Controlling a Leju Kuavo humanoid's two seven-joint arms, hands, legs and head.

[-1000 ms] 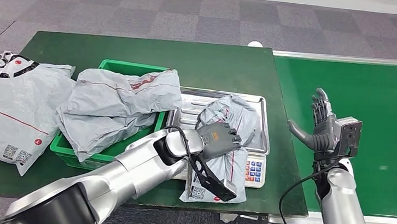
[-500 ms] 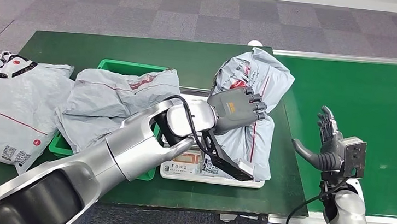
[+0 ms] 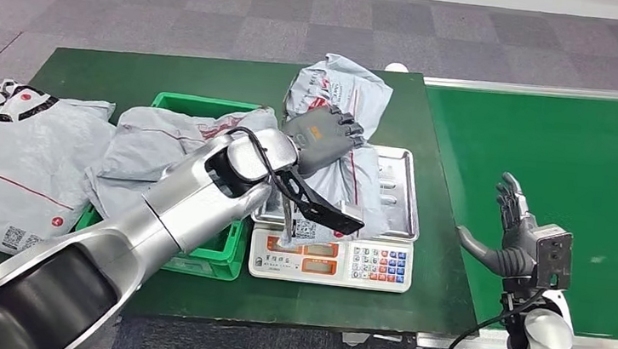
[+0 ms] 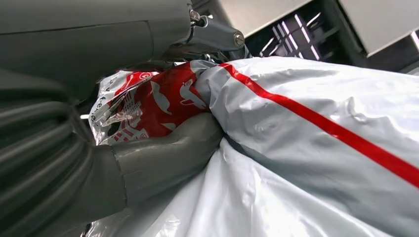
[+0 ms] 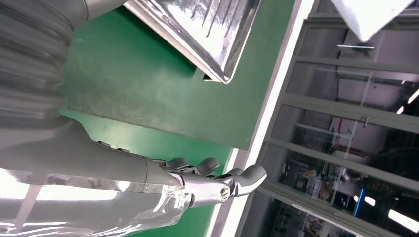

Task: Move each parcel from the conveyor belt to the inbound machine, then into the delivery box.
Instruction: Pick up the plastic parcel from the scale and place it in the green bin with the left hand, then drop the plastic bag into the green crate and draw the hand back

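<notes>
Gripping a grey parcel [image 3: 337,113] in the left hand [image 3: 320,134], lifted above the scale [image 3: 332,258].

Clamping the left hand's fingers and thumb on a bunched, red-printed part of the parcel, seen close in the left wrist view [image 4: 163,98]; hanging the parcel's lower end down onto the steel tray [image 3: 398,192] of the scale, with its top rising behind the tray over the green table [image 3: 170,76]. Holding the right hand [image 3: 509,241] bare, fingers spread and upright, right of the scale at the near edge of the conveyor belt [image 3: 564,156]. Lying left of the scale: a second grey parcel [image 3: 170,157] draped across the green bin [image 3: 221,256], and a third parcel [image 3: 16,163] further left on the table.
</notes>
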